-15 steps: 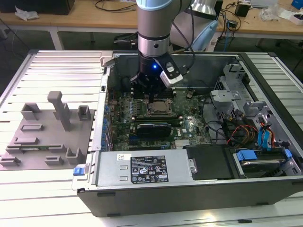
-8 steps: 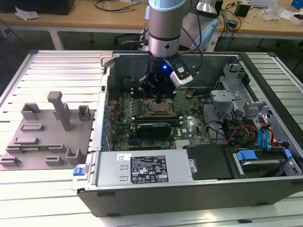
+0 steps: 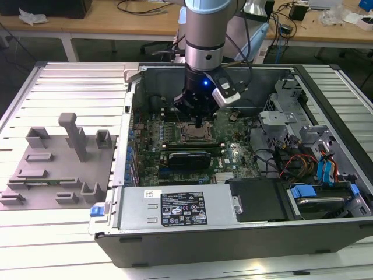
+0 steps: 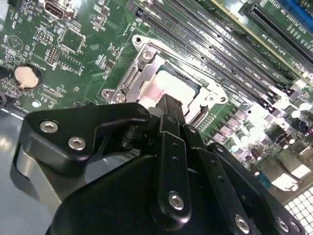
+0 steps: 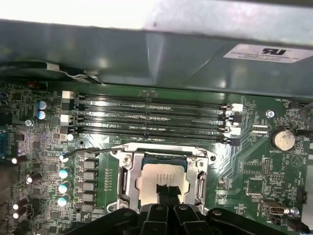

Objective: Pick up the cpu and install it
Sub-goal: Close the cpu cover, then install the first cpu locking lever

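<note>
Inside socket frame (image 5: 128,182), cpu (image 5: 149,180) lay flat. End effector (image 5: 167,190) clenched, tips together on cpu top, grasping nothing. Judgement: keep contact centred, vertical, light; off-centre load could tilt chip within frame.

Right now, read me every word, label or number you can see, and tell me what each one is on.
None can be quoted:
The white label on the power supply: print too small to read.
The white sticker on the case wall: not legible.
The white lettering on the motherboard: too small to read.
</note>
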Robot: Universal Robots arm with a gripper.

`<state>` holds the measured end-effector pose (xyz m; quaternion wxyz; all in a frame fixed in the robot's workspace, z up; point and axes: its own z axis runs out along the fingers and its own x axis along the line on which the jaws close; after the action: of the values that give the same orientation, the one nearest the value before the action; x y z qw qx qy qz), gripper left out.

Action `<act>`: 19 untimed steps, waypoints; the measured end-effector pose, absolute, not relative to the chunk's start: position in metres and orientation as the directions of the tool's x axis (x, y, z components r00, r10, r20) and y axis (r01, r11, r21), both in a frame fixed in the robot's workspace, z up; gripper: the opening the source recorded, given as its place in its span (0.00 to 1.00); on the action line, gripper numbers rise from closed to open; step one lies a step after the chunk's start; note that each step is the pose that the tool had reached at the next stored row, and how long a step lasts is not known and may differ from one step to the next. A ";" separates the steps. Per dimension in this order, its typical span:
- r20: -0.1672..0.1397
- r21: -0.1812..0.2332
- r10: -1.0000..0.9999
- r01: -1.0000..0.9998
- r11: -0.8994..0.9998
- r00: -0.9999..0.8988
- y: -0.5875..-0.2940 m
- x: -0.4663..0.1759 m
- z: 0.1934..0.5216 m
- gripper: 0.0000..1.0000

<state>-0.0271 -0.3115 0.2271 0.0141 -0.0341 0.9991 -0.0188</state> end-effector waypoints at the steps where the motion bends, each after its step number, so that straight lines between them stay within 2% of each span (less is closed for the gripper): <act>1: -0.027 -0.038 -0.068 -0.067 0.997 -0.997 -0.312 -0.027 0.230 0.11; 5: -0.027 -0.039 -0.068 -0.067 0.997 -0.997 -0.312 -0.027 0.241 0.11; 19: -0.027 -0.039 -0.068 -0.067 0.997 -0.997 -0.312 -0.027 0.243 0.11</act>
<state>-0.0271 -0.3115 0.2427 0.0142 -0.0337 0.9992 -0.0188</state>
